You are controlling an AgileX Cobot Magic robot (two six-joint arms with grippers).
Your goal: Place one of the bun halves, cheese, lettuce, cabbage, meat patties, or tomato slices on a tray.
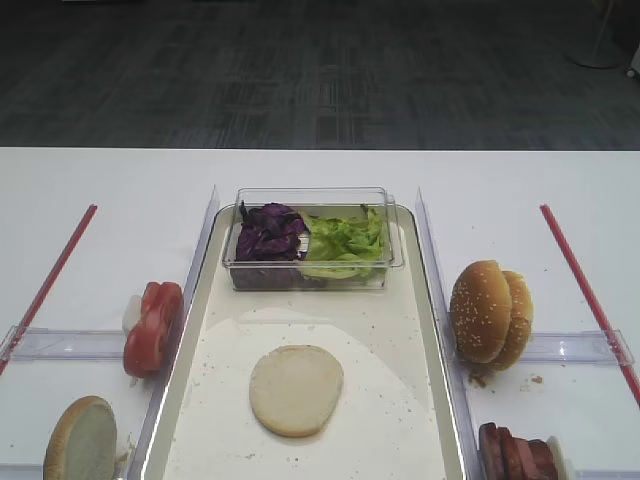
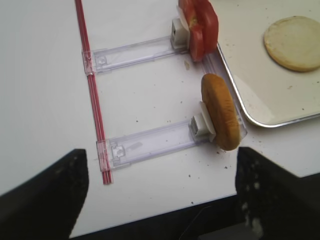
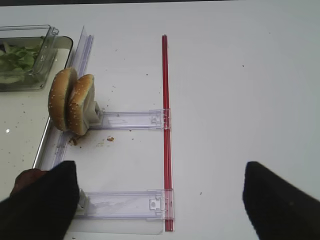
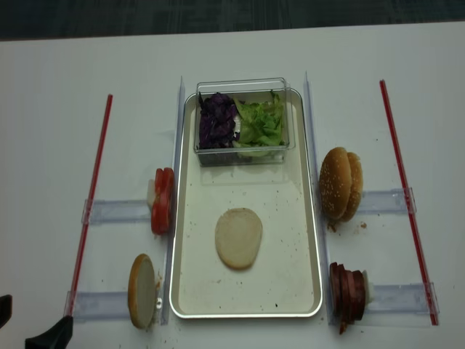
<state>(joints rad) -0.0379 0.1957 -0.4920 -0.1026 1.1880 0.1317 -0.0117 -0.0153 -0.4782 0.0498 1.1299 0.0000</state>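
Observation:
A flat, pale bun half (image 1: 296, 389) (image 4: 238, 238) (image 2: 292, 42) lies free on the silvery tray (image 1: 420, 300) (image 4: 309, 218). At the tray's far end a clear tub holds purple cabbage (image 1: 270, 232) and green lettuce (image 1: 345, 240). Tomato slices (image 1: 153, 325) (image 2: 200, 22) and another bun half (image 1: 80, 440) (image 2: 220, 112) stand on edge to the left. The meat patties (image 1: 515, 455) (image 4: 349, 294) stand to the right. No cheese is in view. My left gripper (image 2: 160, 200) (image 4: 25, 327) hangs open and empty over the table's front left edge. My right gripper (image 3: 160, 200) is open and empty in front of the right-hand rails.
Two sesame-seeded bun halves (image 1: 490, 312) (image 3: 72, 102) stand on a clear plastic rail (image 3: 130, 120) right of the tray. Red strips (image 1: 50, 280) (image 3: 165, 125) mark the outer left and right sides. Crumbs dot the tray and table. The table's near edge (image 2: 175, 205) runs under the left gripper.

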